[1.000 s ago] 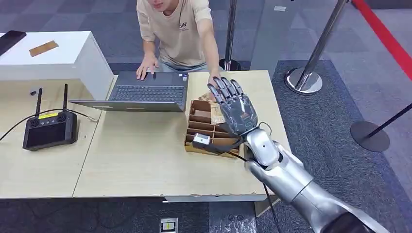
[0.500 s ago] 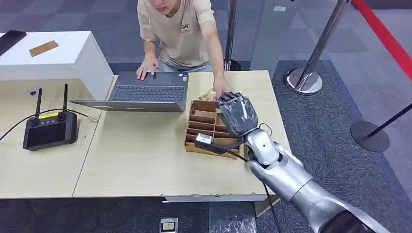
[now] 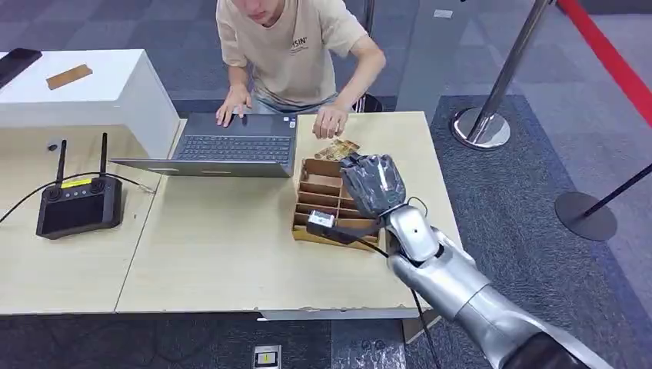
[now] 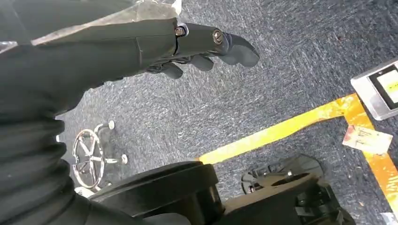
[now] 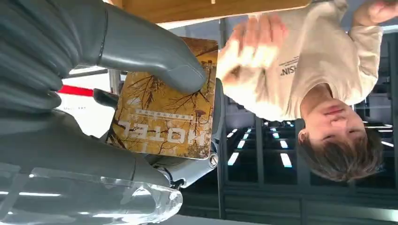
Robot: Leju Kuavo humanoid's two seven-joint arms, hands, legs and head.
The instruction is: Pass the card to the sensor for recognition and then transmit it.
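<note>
With the hotel key card (image 5: 164, 110) pinned under the thick thumb (image 5: 155, 58) of the right hand (image 3: 373, 183), which hovers over the far compartments of the brown divided tray (image 3: 311, 198), best to hold that pinch firm and keep the card's printed face flat rather than tilted. Carry it low and slowly to the sensor, clear of the cards (image 3: 337, 149) lying by the person's hand (image 3: 330, 123) beyond; leave the left hand (image 4: 187, 47) hanging empty, fingers loosely curled, over the carpet.
</note>
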